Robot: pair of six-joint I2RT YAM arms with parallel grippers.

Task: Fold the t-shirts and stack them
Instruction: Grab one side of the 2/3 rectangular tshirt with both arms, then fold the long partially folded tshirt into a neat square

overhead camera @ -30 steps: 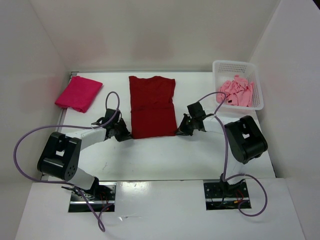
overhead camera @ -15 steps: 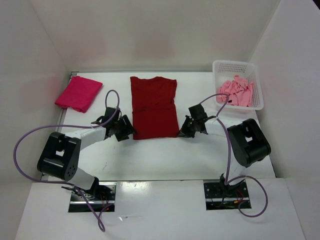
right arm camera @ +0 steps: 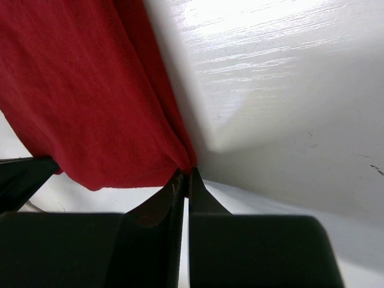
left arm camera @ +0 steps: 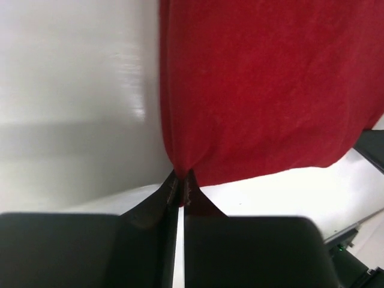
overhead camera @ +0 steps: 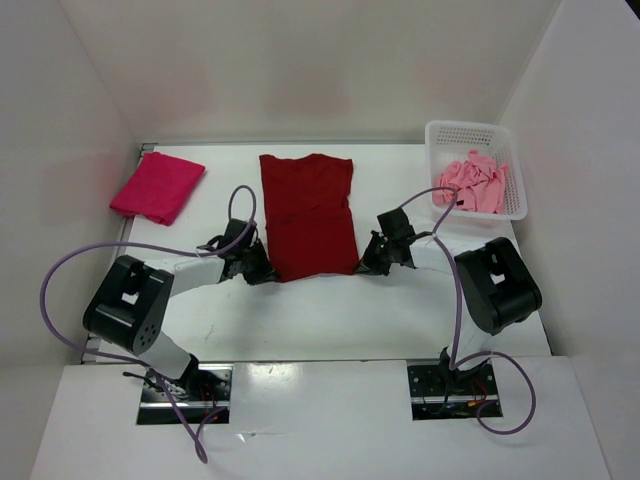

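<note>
Mid-fold at centre: clamping the red shirt's (overhead camera: 308,215) near corners, left gripper (left arm camera: 180,180) at seven o'clock, right gripper (right arm camera: 185,177) at five, likely needing an even lift toward twelve to halve it.

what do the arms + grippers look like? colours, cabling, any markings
Matched pair: the left arm and right arm have black boxy joint housings and white links, with a purple cable looping along each. The left gripper and right gripper have slim black fingers tapering to points. No markings visible.
</note>
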